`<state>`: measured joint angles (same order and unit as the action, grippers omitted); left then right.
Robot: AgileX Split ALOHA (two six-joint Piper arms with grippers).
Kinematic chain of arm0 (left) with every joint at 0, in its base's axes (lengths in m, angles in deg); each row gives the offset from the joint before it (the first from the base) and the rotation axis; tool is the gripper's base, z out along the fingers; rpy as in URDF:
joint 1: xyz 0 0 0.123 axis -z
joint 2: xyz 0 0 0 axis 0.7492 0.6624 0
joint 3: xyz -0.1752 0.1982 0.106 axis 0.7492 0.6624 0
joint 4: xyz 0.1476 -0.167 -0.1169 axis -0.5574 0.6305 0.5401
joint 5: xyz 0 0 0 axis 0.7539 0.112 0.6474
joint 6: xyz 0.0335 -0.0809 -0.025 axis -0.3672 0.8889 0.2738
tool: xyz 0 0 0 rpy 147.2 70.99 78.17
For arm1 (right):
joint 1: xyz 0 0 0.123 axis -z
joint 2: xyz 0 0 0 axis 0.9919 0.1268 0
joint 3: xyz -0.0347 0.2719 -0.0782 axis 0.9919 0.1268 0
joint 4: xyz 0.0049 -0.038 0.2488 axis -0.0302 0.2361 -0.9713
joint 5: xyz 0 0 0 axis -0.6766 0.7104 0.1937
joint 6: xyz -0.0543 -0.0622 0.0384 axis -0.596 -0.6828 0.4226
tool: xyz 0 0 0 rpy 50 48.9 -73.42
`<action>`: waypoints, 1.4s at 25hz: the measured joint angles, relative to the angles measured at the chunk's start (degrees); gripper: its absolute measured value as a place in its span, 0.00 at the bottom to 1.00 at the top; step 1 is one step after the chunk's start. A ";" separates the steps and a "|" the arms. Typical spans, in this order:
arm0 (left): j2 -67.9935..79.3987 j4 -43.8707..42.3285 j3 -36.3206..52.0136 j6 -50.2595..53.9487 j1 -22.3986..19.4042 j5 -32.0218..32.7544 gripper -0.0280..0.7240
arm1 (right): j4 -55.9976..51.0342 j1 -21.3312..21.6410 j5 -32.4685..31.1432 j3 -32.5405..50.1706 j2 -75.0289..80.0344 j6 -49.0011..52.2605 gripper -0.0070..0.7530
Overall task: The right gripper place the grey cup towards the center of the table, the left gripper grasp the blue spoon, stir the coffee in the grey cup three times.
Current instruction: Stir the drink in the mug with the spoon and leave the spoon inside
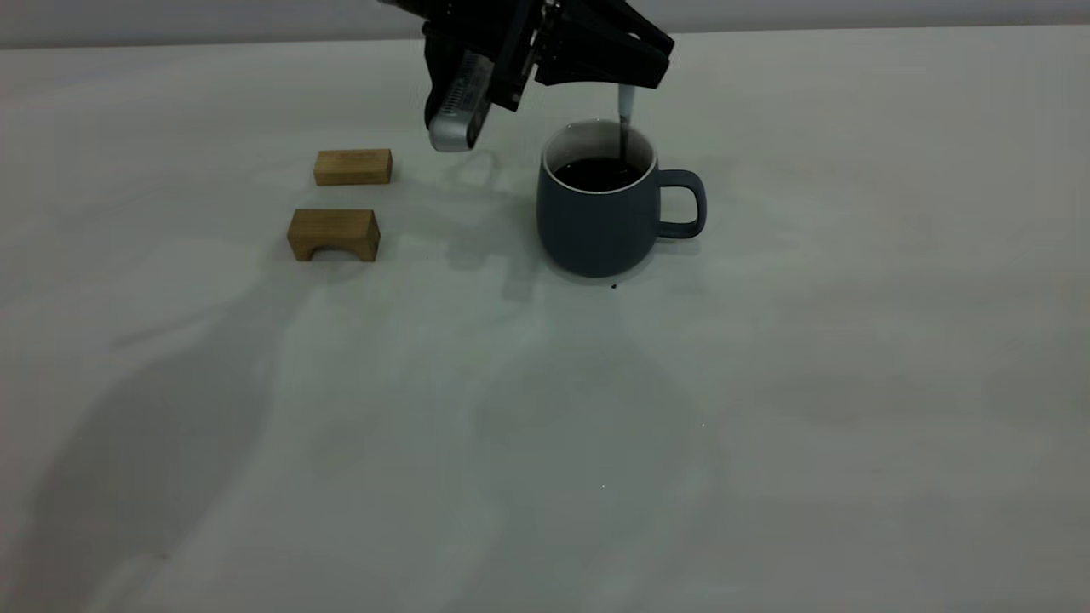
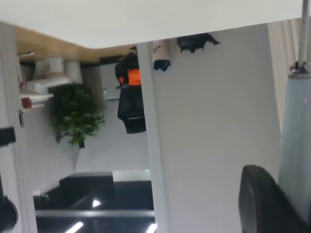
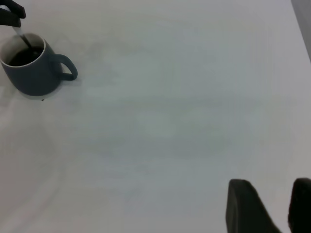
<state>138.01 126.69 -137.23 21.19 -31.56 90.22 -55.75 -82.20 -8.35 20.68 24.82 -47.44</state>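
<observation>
The grey cup (image 1: 596, 221) stands upright near the middle of the table (image 1: 545, 443), its handle pointing right, with dark coffee (image 1: 596, 174) inside. Directly above it hangs my left gripper (image 1: 632, 82), shut on the blue spoon (image 1: 626, 106). The spoon hangs straight down, with its lower end dipped in the coffee. In the left wrist view the pale handle (image 2: 296, 145) runs beside one black finger (image 2: 262, 204). My right gripper (image 3: 273, 189) sits far off to the cup's (image 3: 31, 70) right, open and holding nothing; the exterior view does not show it.
Two tan wooden blocks lie left of the cup: a plain one (image 1: 352, 167) farther back and an arched one (image 1: 334, 234) nearer. A small dark speck (image 1: 613, 286) lies on the table just in front of the cup.
</observation>
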 joint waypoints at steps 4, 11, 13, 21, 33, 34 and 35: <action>0.00 -0.83 0.00 5.17 0.23 0.60 0.20 | 0.00 0.00 0.00 0.00 0.00 0.00 0.34; 0.00 -9.83 -0.98 12.54 -0.70 0.60 0.20 | 0.00 0.00 0.00 0.00 0.00 0.00 0.34; 0.00 -11.64 -2.32 12.67 -1.39 0.74 0.20 | 0.00 0.00 0.00 0.00 0.00 0.00 0.34; 0.07 -12.12 -5.69 8.43 -2.39 0.59 0.20 | 0.00 0.00 0.00 0.00 0.00 0.00 0.34; 2.08 -6.10 -5.69 4.83 1.46 0.77 0.20 | 0.00 0.00 0.00 0.00 0.00 0.00 0.34; 2.08 -6.39 -5.69 6.51 1.46 0.77 0.20 | 0.00 0.00 0.00 0.00 0.00 0.00 0.34; 2.08 -6.90 -5.69 8.10 1.46 0.77 0.20 | 0.00 0.00 0.00 0.00 0.00 0.00 0.34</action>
<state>140.09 119.78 -142.93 29.29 -30.10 90.98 -55.75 -82.20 -8.35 20.68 24.82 -47.44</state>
